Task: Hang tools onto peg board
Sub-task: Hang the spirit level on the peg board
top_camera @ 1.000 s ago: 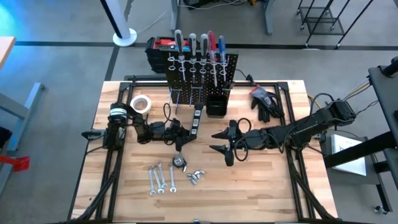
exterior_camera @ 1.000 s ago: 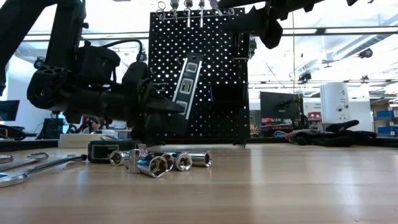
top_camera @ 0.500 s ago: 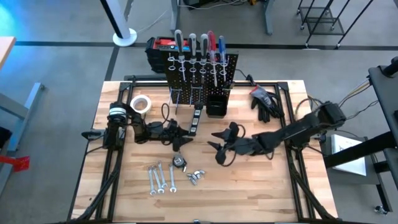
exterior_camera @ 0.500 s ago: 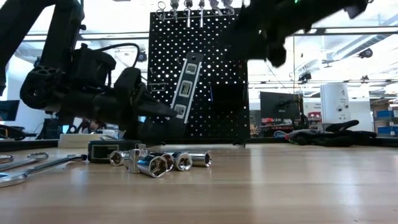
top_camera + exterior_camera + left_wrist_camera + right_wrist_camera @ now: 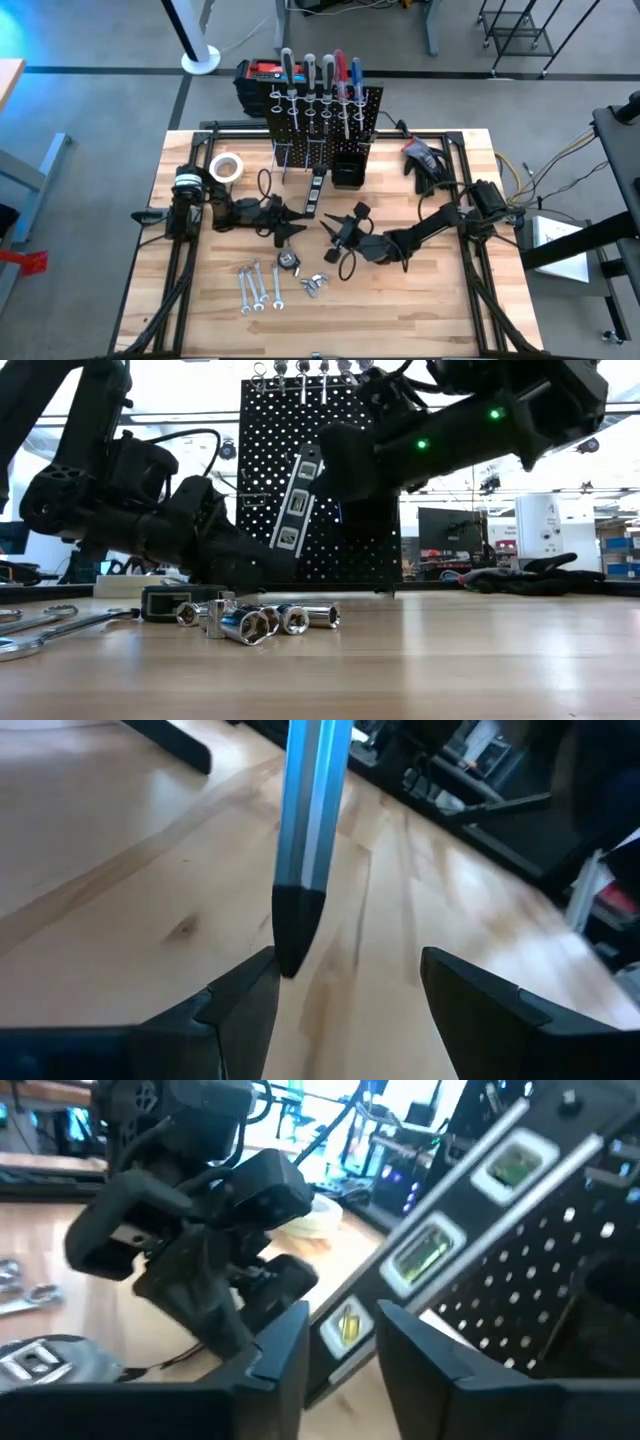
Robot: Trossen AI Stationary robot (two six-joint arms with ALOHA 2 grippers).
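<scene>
Screwdrivers (image 5: 318,72) already hang on the board (image 5: 325,125) at twelve o'clock; wrenches (image 5: 258,287) and sockets (image 5: 313,285) wait on my worktop (image 5: 420,310). My left claw (image 5: 297,228) is spread, my right claw (image 5: 341,236) closing, both empty beside the leaning level (image 5: 315,191).

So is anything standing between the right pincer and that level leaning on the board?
Nothing visible does: the right pincer faces the level directly, and the left pincer sits off to one side.
</scene>
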